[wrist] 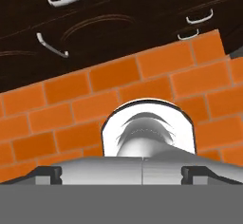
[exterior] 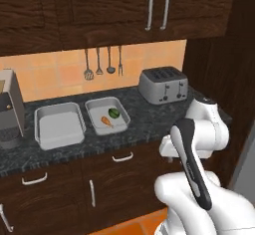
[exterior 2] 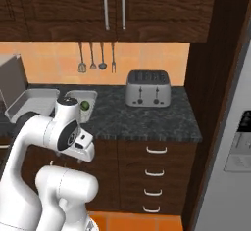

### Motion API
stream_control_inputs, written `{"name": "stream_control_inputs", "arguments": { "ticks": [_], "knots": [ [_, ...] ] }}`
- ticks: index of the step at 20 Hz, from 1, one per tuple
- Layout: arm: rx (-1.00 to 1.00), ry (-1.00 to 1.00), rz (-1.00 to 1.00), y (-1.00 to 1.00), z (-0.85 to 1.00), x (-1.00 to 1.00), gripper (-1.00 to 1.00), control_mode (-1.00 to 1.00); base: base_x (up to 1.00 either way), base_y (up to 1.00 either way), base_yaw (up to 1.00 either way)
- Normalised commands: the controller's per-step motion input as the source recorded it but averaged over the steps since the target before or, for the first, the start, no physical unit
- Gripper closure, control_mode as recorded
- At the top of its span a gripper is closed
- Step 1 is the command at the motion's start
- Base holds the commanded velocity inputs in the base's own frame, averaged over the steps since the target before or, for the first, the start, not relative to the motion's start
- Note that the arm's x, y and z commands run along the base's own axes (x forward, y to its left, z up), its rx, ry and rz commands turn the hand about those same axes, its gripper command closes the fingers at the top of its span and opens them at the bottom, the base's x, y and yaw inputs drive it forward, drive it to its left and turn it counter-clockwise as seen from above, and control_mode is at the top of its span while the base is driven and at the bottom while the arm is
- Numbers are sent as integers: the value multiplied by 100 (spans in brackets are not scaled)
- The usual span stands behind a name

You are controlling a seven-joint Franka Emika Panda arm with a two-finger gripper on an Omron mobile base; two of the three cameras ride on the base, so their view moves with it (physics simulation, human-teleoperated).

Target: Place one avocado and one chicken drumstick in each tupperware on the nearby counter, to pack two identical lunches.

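**One lunch packed, second tupperware empty**

Avocado point(exterior: 114, 112) and drumstick point(exterior: 106, 121) sit in right tupperware point(exterior: 107, 115); left tupperware point(exterior: 59, 125), at its 9 o'clock on surface point(exterior: 144, 117), has neither. Tool wide, empty, folded low facing the brick floor point(wrist: 142, 80), likely parked between picks.

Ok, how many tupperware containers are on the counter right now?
2. The empty tupperware sits left on the counter; the second tupperware, right beside it, holds an avocado and a drumstick.
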Motion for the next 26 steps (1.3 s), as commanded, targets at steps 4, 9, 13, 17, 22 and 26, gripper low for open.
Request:
{"name": "stream_control_inputs", "arguments": {
  "ticks": [4, 9, 13, 17, 22, 26],
  "knots": [
    [0, 0, 0, 0, 0, 0, -100, 100, -74, -57, -40],
    [0, 0, 0, 0, 0, 0, -100, 100, -28, -86, -46],
    [0, 0, 0, 0, 0, 0, -100, 100, 11, -100, -41],
    [0, 0, 0, 0, 0, 0, -100, 100, 73, -97, 4],
    [0, 0, 0, 0, 0, 0, -100, 100, 70, -95, 28],
    [0, 0, 0, 0, 0, 0, -100, 100, 59, -71, 32]
  ]
}}
